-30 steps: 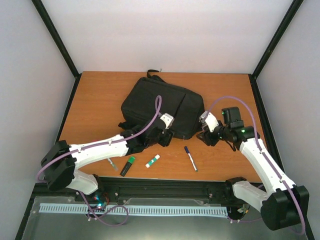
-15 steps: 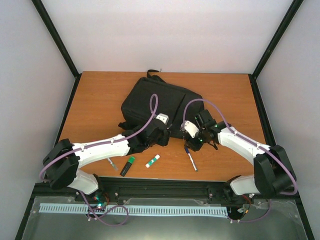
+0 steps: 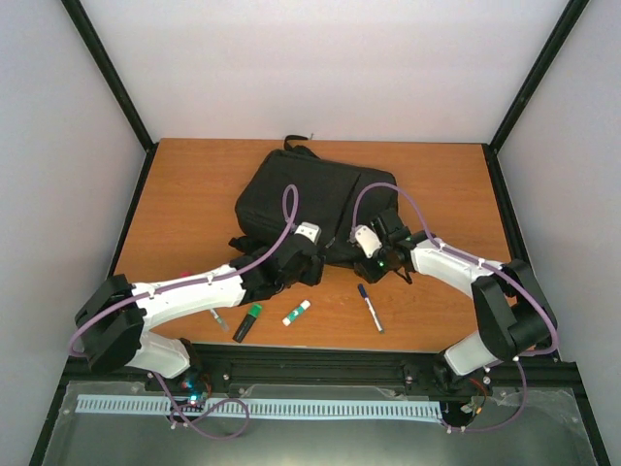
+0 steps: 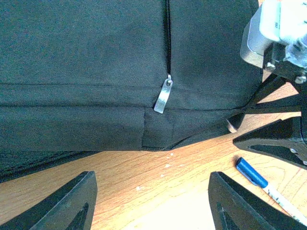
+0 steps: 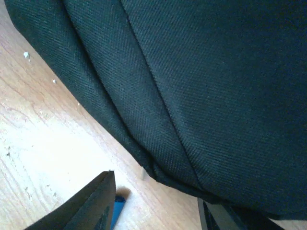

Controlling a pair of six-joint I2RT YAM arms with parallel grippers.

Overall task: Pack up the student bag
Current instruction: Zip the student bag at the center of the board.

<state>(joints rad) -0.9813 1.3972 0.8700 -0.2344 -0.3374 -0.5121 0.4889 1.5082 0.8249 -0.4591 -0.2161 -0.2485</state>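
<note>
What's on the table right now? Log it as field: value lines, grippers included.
bag: black student bag, lying flat; zipper pull by its near edge
left gripper: open, empty, facing the zipper pull
right gripper: jaws apart at the bag's near edge, contact unclear
loose items: blue-capped pen, glue stick, green highlighter
surface: wooden table

I record an orange-brown wooden worktop (image 3: 194, 194). Four items lie in a row near its front edge, none touching. From the left they are a thin grey stick (image 3: 217, 318), too small to identify, a black-and-green highlighter (image 3: 247, 322), a green-banded white glue stick (image 3: 297, 312) and a blue-capped white pen (image 3: 370, 307). White specks (image 4: 167, 166) dot the wood.
</note>
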